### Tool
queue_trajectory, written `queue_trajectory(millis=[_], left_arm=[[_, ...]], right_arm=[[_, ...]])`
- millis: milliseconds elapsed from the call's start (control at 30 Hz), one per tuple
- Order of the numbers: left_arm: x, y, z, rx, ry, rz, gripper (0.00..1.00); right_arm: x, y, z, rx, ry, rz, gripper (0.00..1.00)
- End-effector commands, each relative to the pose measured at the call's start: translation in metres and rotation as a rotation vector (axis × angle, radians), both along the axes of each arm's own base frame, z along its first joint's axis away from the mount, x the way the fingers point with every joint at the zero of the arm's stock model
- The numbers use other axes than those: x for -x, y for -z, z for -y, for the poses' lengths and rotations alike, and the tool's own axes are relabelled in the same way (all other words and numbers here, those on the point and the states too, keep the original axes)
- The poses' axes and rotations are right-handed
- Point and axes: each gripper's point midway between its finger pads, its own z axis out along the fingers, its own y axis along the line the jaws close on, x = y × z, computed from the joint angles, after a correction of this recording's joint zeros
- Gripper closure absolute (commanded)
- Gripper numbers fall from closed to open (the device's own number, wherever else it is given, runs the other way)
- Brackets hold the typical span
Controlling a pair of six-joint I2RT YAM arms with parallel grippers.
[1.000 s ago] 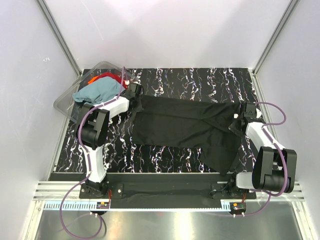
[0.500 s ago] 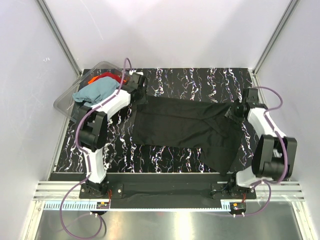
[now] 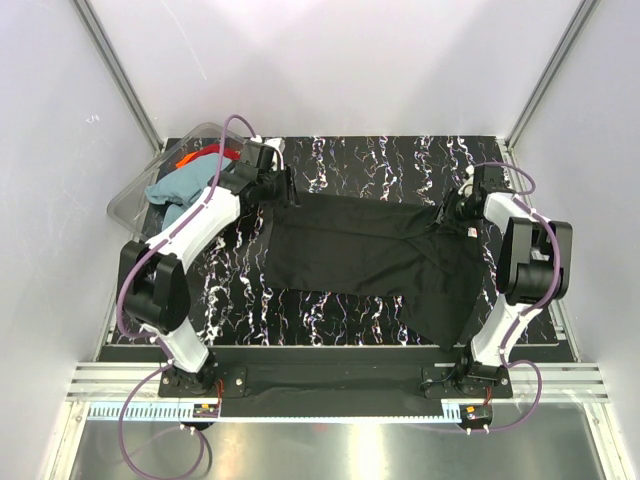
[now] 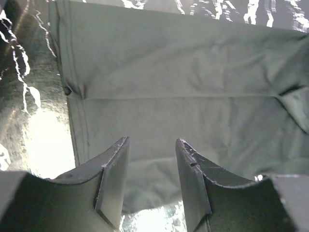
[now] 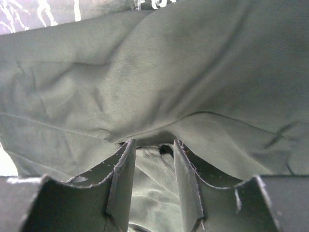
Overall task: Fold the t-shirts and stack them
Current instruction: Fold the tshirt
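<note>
Top view, black t-shirt point(image 3: 370, 255): spread over the middle of the marbled table point(image 3: 380, 158). Its far edge runs from 9 to 3 o'clock, and one flap trails off toward 5 o'clock.
Top view, my left gripper point(image 3: 283, 190): over the shirt's 10 o'clock corner. From up here I cannot tell how wide the fingers stand.
Top view, my right gripper point(image 3: 450, 207): at the shirt's 2 o'clock corner, over bunched cloth.
Top view, teal-blue t-shirt point(image 3: 185, 185): heaped in the clear tub point(image 3: 125, 208) at the table's 10 o'clock corner.
Top view, red-orange t-shirt point(image 3: 205, 155): in the same tub, touching the teal-blue one on its 12 o'clock side.
Left wrist view, my left gripper point(image 4: 152, 141): fingers spread, with nothing pinched between them.
Left wrist view, black t-shirt point(image 4: 183, 72): lies flat beyond my fingertips, filling the frame from 11 round to 4 o'clock. Its stitched edge runs down the 9 o'clock side.
Left wrist view, table point(image 4: 24, 96): glossy marble shows at 9 o'clock, beside that stitched edge.
Right wrist view, my right gripper point(image 5: 153, 143): fingers apart, gripping no cloth.
Right wrist view, black t-shirt point(image 5: 169, 72): creased and filling nearly the whole frame. A raised fold crosses just at 12 o'clock of my fingertips, and more cloth shows down in the gap between the fingers.
Right wrist view, table point(image 5: 29, 14): a sliver at 11 o'clock.
</note>
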Motion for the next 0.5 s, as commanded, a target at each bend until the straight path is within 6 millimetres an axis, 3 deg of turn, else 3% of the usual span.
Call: queue_trajectory(millis=[0, 267, 467], left_arm=[[0.004, -0.021, 0.011, 0.062, 0.046, 0.039, 0.52], [0.004, -0.026, 0.015, 0.081, 0.053, 0.042, 0.52], [0.001, -0.033, 0.012, 0.075, 0.046, 0.064, 0.52]], right_arm=[[-0.019, -0.015, -0.017, -0.017, -0.087, 0.096, 0.55], [-0.014, -0.007, -0.025, 0.042, -0.105, 0.084, 0.55], [0.009, -0.009, -0.039, 0.052, -0.093, 0.061, 0.56]])
